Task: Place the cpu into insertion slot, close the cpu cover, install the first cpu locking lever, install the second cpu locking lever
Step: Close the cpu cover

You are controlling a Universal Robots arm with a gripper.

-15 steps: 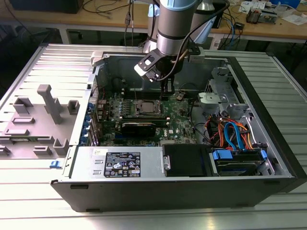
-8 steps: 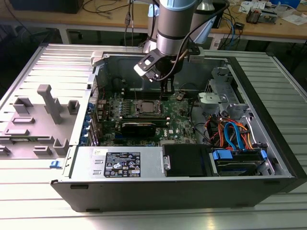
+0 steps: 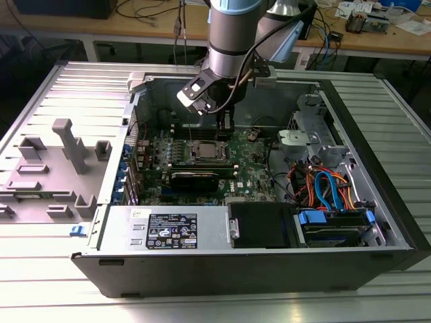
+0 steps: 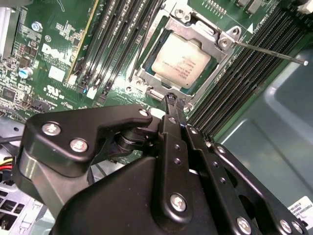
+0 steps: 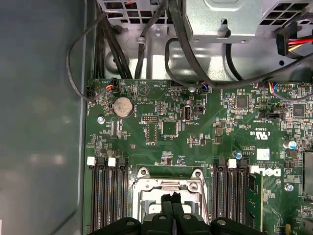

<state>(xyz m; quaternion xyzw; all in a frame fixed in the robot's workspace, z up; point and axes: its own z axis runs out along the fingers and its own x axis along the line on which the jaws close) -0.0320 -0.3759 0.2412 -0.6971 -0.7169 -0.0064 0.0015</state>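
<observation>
Gripper: the gripper has its two black fingers pressed together with nothing between them. Its tips hang just above the edge of the socket; in the exterior view it reaches down into the open computer case.
Cpu: the cpu lies flat in the insertion slot, dull silver top facing up, just beyond the fingertips.
Cpu cover: the cpu cover lies down around the chip, which shows through its window.
Locking lever: a thin metal rod juts from one socket corner out over the black memory slots; whether it is latched I cannot tell.
Board: the green circuit board carries a coin battery. Dark cables run along its far edge.
Surroundings: the case rests on a ribbed metal counter. A grey moulded tray sits at the exterior view's left.
</observation>
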